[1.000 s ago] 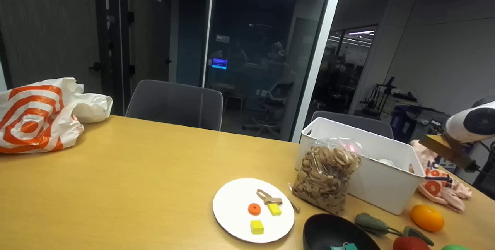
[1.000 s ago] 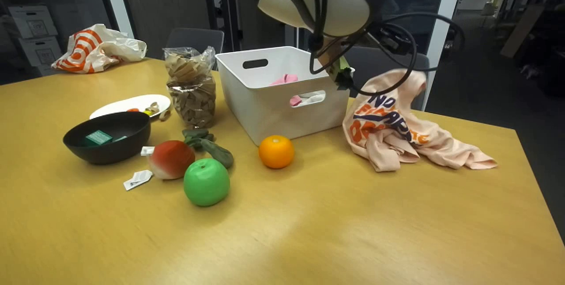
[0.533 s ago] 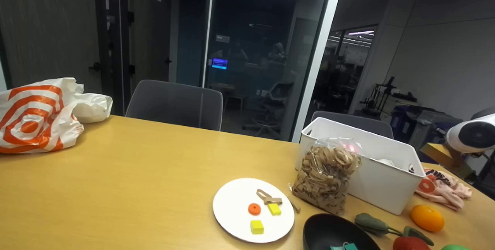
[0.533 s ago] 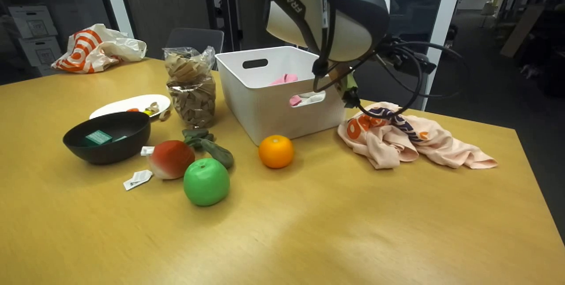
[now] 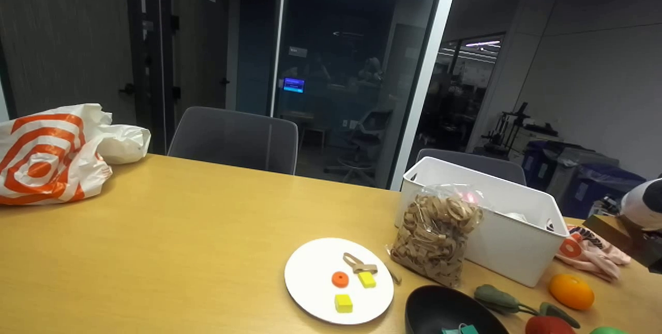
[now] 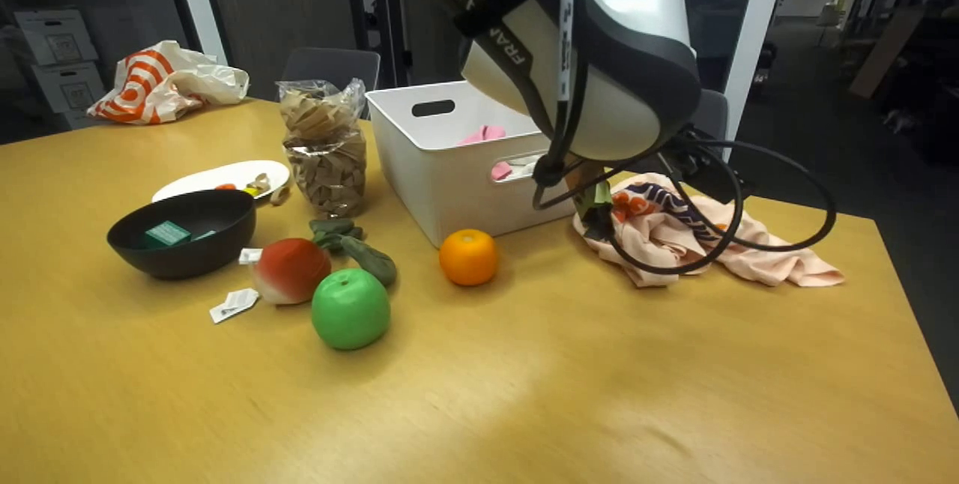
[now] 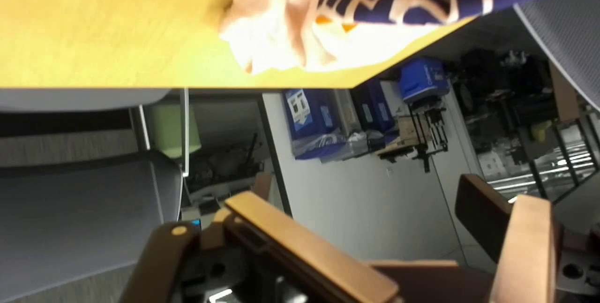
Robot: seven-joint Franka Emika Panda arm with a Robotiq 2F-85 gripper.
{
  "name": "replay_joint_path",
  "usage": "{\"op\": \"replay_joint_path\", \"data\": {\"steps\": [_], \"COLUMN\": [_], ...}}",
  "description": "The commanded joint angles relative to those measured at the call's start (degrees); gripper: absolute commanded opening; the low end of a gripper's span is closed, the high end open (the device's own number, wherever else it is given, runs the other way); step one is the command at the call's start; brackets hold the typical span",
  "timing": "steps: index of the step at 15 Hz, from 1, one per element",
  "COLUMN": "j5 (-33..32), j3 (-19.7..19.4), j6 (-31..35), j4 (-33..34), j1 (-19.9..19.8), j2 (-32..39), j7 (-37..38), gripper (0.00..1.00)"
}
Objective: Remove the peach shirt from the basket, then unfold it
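The peach shirt (image 6: 772, 252) lies crumpled on the table beside the basket, printed letters partly folded in. It also shows in an exterior view (image 5: 589, 256), half hidden behind the basket and the arm. The white basket (image 6: 479, 192) stands upright; pink cloth (image 6: 485, 134) and something white are inside. My gripper (image 7: 355, 193) is open in the wrist view, with nothing between its spread fingers (image 7: 309, 246). The shirt (image 7: 290, 26) sits at the top of that view, apart from the fingers. Arm and cables cover most of the gripper in an exterior view.
An orange fruit (image 6: 469, 258), a green apple (image 6: 351, 309) and a red fruit (image 6: 292, 271) are in front of the basket. A black bowl (image 6: 183, 244), a white plate (image 5: 310, 292) and a bag of brown strips (image 5: 437, 236) stand nearby. The table edge (image 7: 211, 88) runs close behind the shirt.
The raised upper part of the shirt has dropped onto the table, let go by the gripper. The arm has since shifted right and lower in both exterior views.
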Motion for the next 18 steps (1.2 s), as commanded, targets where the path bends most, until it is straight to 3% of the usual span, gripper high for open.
{"op": "replay_joint_path", "data": {"steps": [1,6,7,11,13,14,18], "j5": [10.93,26.11,29.5,43.65,51.84,48.43,45.88], "j3": [-1.23,-2.89,2.36,5.93,6.52,8.32,0.56], "j6": [12.11,18.26,18.78,24.88,23.02,19.96,17.54], "j4": [0.52,-2.95,-5.55,-15.83,-17.34,-13.71,-4.43], "j1": [-2.52,-2.91,-7.43,-10.27,-10.09,-11.53,-4.48], "j2": [1.4,4.54,3.51,1.71,-0.01,-0.27,-0.14], "j7": [-7.44,-21.26,-27.1,-42.87,-50.56,-46.53,-42.68], "gripper": [1.0,1.0,1.0,1.0,1.0,1.0,1.0]}}
